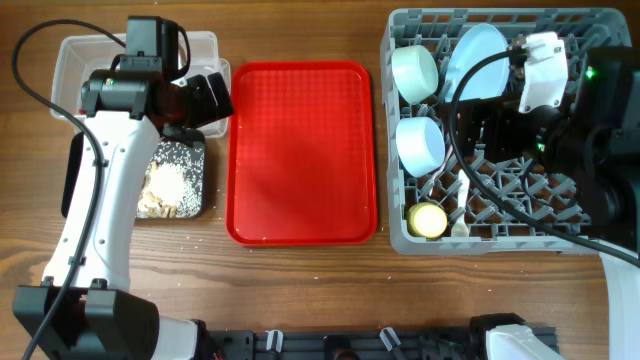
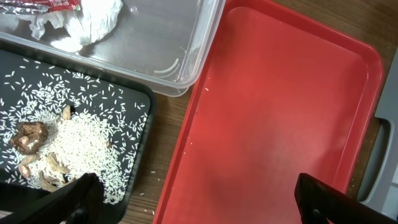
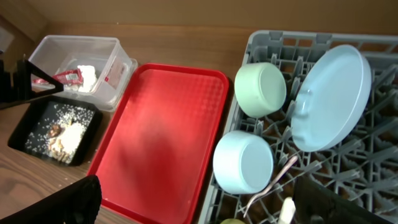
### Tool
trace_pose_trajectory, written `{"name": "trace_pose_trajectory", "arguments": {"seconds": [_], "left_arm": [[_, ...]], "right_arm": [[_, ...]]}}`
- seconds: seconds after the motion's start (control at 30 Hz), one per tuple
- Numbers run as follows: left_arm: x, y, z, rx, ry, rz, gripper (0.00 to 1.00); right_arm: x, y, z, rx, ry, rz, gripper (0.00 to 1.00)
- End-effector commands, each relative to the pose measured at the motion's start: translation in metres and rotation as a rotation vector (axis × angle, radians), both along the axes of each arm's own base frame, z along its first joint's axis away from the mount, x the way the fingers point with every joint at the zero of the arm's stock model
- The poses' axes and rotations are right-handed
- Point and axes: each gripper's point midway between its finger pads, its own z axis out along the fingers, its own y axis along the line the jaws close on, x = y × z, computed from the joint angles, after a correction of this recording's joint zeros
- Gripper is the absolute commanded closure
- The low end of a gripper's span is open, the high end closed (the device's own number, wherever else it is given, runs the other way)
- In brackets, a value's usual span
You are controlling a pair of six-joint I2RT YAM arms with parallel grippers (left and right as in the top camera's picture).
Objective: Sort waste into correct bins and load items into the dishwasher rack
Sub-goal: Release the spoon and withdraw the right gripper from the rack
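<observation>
The clear tub (image 1: pixel 80 50) holds crumpled white paper (image 2: pixel 93 18) and a red sauce packet (image 2: pixel 43 5). The black tray (image 1: pixel 200 180) in front of it holds white rice with brownish bits (image 2: pixel 74 143). My left gripper (image 2: pixel 199 205) is open and empty, above the gap between the black tray and the red tray. The grey dishwasher rack (image 1: pixel 400 235) holds the blue plate (image 1: pixel 475 55), green bowl (image 1: pixel 415 70), blue bowl (image 1: pixel 420 143), yellow cup (image 1: pixel 428 220) and white cutlery (image 1: pixel 462 210). My right gripper (image 3: pixel 205 211) is open and empty above the rack's left side.
The flat red serving tray (image 1: pixel 300 150) lies between the bins and the rack, with only a few rice grains on it. A few grains lie on the wood beside the black tray. Cables run over both arms.
</observation>
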Motion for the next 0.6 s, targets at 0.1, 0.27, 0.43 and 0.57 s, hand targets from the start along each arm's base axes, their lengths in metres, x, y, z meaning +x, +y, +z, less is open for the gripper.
{"name": "trace_pose_trajectory", "arguments": {"seconds": [0.1, 0.27, 0.43, 0.57], "left_arm": [[0.002, 0.004, 0.010, 0.001, -0.031, 0.021, 0.00], [0.002, 0.004, 0.010, 0.002, -0.031, 0.021, 0.00], [0.002, 0.004, 0.010, 0.001, -0.031, 0.021, 0.00], [0.002, 0.004, 0.010, 0.001, -0.031, 0.021, 0.00]], "right_arm": [[0.014, -0.002, 0.002, -0.084, -0.092, 0.041, 0.00], [0.024, -0.001, 0.004, -0.075, -0.196, 0.037, 0.00], [0.020, -0.002, -0.006, -0.064, -0.382, 0.029, 0.00], [-0.002, -0.004, -0.042, -0.067, -0.523, 0.029, 0.00]]}}
